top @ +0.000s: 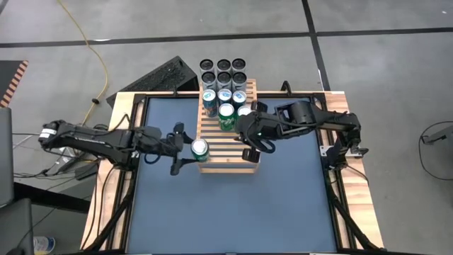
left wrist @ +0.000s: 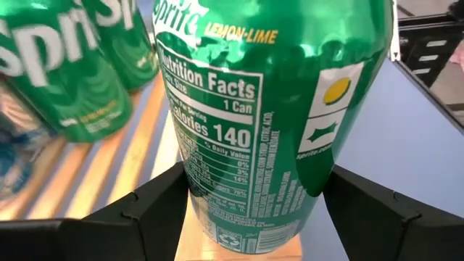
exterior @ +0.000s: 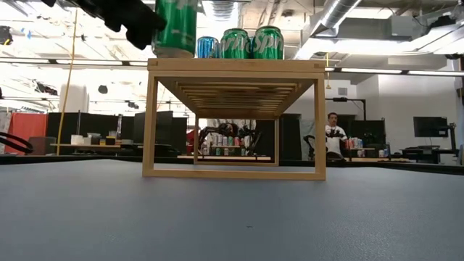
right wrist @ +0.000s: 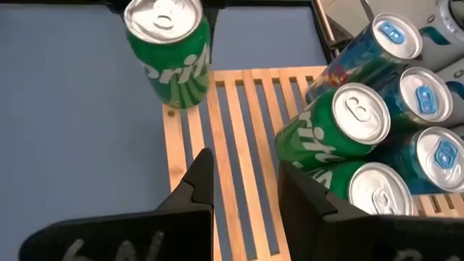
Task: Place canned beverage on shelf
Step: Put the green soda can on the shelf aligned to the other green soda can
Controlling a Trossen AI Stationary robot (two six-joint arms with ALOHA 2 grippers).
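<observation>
A green can (top: 200, 148) is seen held in the air at the left front corner of the wooden shelf (top: 226, 152), gripped between the fingers of the left gripper (top: 182, 149), which press on it from both sides. The right gripper (top: 253, 145) is held over the shelf's right side, fingers partly apart and empty, beside other cans (top: 226, 106) grouped at the back.

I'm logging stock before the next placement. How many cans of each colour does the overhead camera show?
Green cans: 3
Blue cans: 3
Dark-topped cans: 6
Total: 12
</observation>
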